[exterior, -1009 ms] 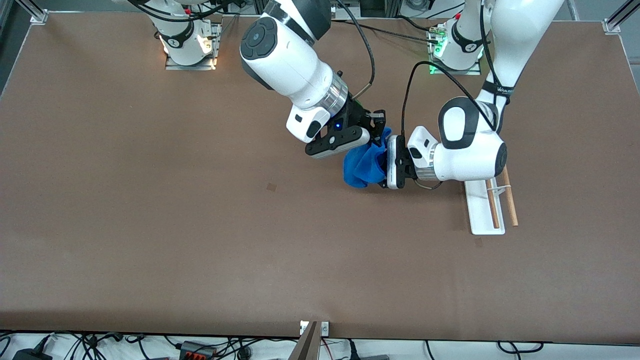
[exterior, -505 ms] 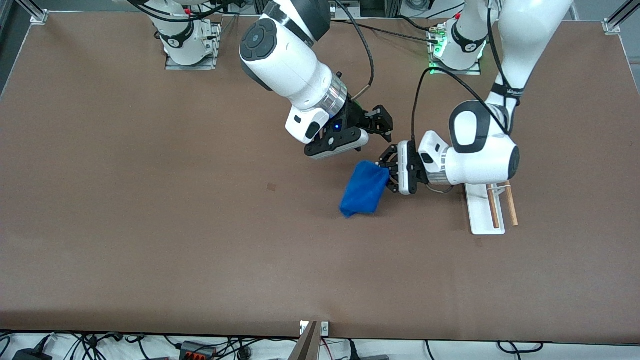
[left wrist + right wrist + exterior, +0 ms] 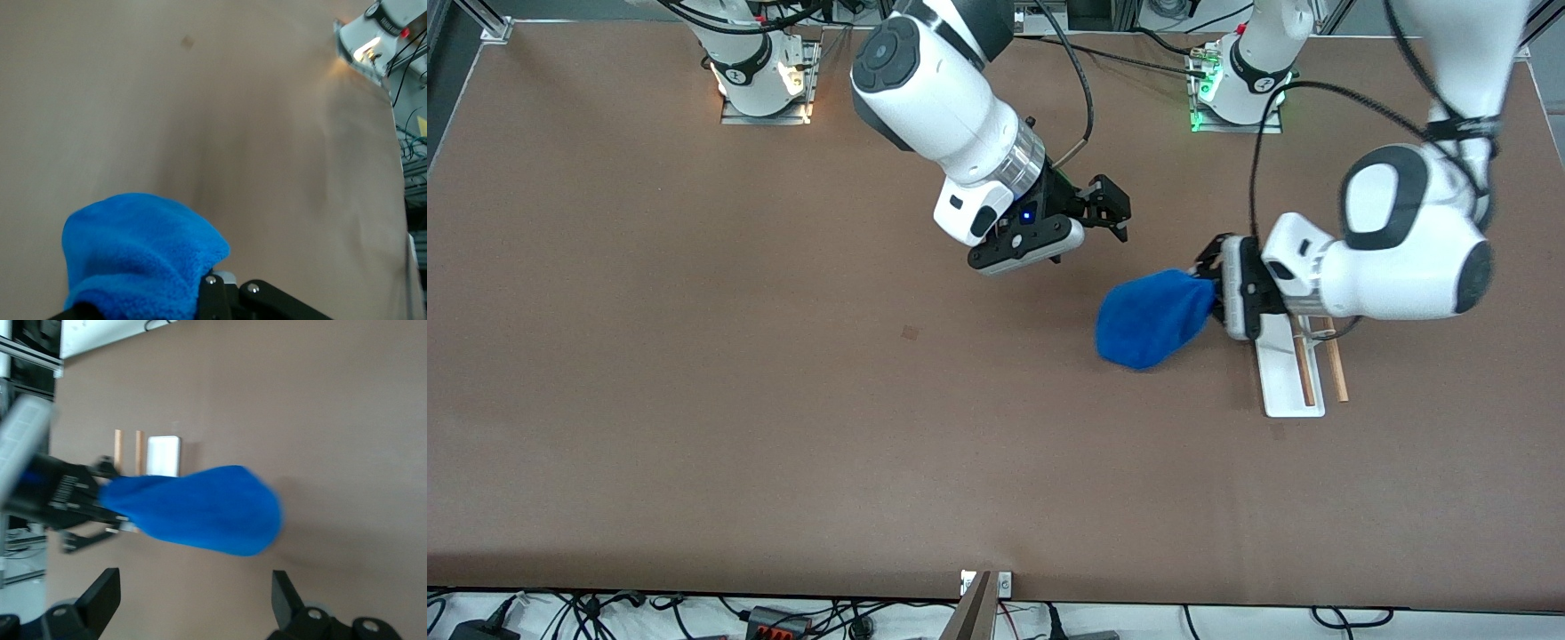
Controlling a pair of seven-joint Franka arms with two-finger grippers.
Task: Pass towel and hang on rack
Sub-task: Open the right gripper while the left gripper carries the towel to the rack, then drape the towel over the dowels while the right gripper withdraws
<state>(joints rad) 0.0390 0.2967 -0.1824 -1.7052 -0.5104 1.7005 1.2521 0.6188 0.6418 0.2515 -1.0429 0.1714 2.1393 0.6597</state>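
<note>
Released by the opened right gripper (image 3: pixel 1113 211), towel (image 3: pixel 1152 318) has swung rackward, clenched in left gripper (image 3: pixel 1211 283).

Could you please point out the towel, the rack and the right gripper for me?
towel (image 3: pixel 1149 318): front view, middle of the blue bundle.
rack (image 3: pixel 1280 378): front view, bare white base.
right gripper (image 3: pixel 1107 212): front view, between its open fingers.

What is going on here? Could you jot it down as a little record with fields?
towel: blue, bunched, hanging in the air
held by: left gripper, shut on one end of the towel
right gripper: open, empty, over bare table
rack: white base with two wooden rods, at the left arm's end of the table
towel on rack: not yet
</note>
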